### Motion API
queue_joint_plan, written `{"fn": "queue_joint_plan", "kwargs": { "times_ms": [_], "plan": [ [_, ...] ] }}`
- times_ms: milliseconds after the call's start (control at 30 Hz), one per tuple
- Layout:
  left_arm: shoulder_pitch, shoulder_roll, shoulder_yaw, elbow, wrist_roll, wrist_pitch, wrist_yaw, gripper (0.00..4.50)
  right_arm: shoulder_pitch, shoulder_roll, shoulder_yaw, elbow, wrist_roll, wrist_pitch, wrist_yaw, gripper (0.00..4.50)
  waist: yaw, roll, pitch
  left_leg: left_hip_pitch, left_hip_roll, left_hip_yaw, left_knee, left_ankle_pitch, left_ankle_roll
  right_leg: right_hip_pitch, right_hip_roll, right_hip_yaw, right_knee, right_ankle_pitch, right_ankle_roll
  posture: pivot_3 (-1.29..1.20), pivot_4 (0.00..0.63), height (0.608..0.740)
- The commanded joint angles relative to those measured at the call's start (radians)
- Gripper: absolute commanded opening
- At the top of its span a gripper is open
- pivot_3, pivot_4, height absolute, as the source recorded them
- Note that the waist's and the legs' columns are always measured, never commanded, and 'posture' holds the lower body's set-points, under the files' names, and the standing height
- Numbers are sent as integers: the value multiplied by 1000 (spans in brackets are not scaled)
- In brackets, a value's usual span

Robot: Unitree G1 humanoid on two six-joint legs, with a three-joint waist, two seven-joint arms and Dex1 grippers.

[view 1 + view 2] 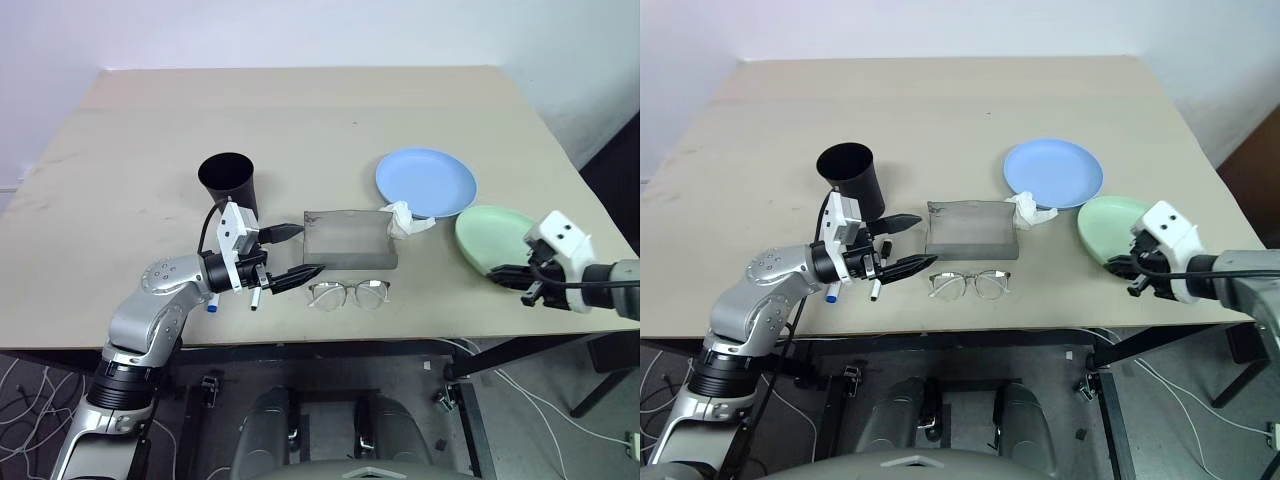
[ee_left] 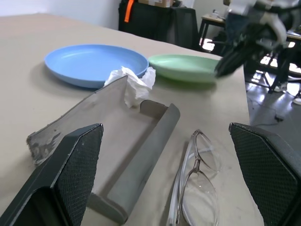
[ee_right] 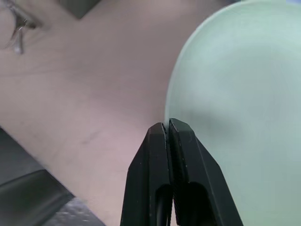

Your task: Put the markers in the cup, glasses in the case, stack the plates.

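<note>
Plates come first, since they are the biggest things on the table point(image 1: 120, 180). One light blue plate point(image 1: 426, 181) lies flat toward the far right part of the table. Next to it, nearer the right edge, the mint green plate point(image 1: 490, 235) is being lifted and tilted by the right gripper. Both plates are side by side and are not stacked.

At the near rim of the green plate is the right gripper point(image 3: 168, 128). Its two black fingers are pressed tight together. In the right wrist view the fingertips lie right at the plate's rim, and the rim is pinched between them.

Between the plates and the cup sits the grey case point(image 1: 348, 238), in the middle of the table. A crumpled white tissue point(image 1: 405, 219) lies at its right end, touching it, just by the blue plate.

A black cup point(image 1: 228, 181) stands upright to the left of the case, with its mouth facing up.

Just near the left end of the case hangs the left gripper point(image 1: 297, 252). Its fingers are spread wide apart and hold nothing. They point toward the case and the glasses.

Lying flat in front of the case, close to the table's near edge, are the glasses point(image 1: 348, 294).

Two markers point(image 1: 256, 296) lie on the table under the left gripper, partly hidden by it. A blue cap point(image 1: 213, 304) peeks out by the arm.
</note>
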Motion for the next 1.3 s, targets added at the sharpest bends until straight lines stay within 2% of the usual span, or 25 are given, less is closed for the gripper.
{"fn": "queue_joint_plan", "kwargs": {
  "times_ms": [33,200,367,600,833,1067,1300],
  "plan": [
    [-13,3,26,-19,-16,-12,-10,4500,7,-63,-108,-16,-30,-31,17,23,-4,0,0,0,0,0,0,0,0,0,0,0,0,0,0,0,150,701],
    [-26,-6,24,-9,-16,-11,-11,4500,-64,-87,-115,6,-54,-91,-1,23,-10,1,0,0,0,0,-1,0,0,1,1,0,0,0,0,0,150,701],
    [-33,-16,25,-5,-13,-12,-7,4500,-277,28,44,100,-96,-211,-61,23,-16,1,1,1,0,0,0,0,0,0,1,0,0,0,0,0,150,701],
    [-10,-21,34,-37,-14,-4,18,4500,-581,234,302,456,-254,-432,-41,23,-28,2,1,-3,-1,1,0,2,3,0,1,1,2,0,1,0,150,701],
    [38,-21,53,-95,-22,6,63,4500,-828,392,438,842,-380,-608,19,23,-31,2,1,-3,0,3,1,2,3,-1,4,1,5,3,5,0,150,701],
    [74,-21,59,-130,-20,-2,93,4500,-967,526,524,1091,-478,-689,77,23,-32,2,1,-1,0,4,1,3,2,-1,4,2,7,3,5,0,150,701],
    [93,-15,70,-136,-19,-13,102,4500,-1008,561,569,1178,-550,-705,146,23,-33,2,1,-1,0,5,1,3,2,-1,4,2,8,3,5,0,150,701]
  ]
}}
